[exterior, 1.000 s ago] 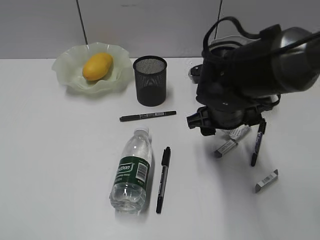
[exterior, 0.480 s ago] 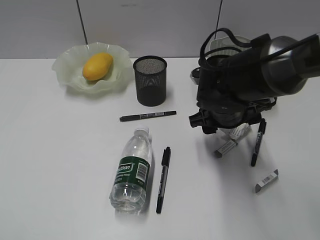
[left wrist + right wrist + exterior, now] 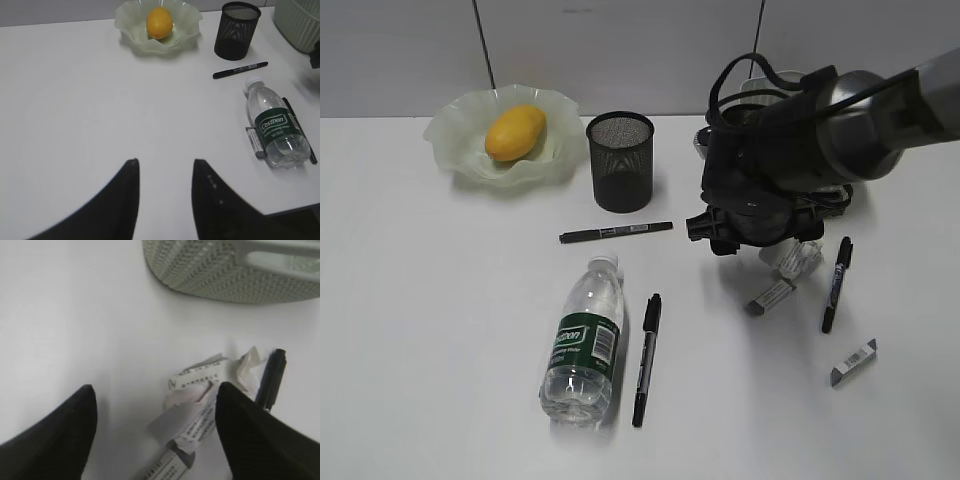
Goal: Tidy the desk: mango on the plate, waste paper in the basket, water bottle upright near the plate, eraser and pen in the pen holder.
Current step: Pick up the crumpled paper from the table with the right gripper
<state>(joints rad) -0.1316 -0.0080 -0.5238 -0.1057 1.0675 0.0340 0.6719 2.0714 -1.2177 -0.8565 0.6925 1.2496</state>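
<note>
The right gripper [image 3: 155, 432], jaws spread, has shifted toward nine o'clock, exposing the small crumpled white waste paper [image 3: 798, 258]. The left gripper [image 3: 162, 200] hangs half open.

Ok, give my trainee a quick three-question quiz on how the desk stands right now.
1. True or false: the mango lies on the plate.
2. The water bottle is: A upright, B on its side, C in the basket.
3. Fill in: the right tool hangs open over the ____.

Key: 1 true. 2 B. 3 waste paper.
</note>
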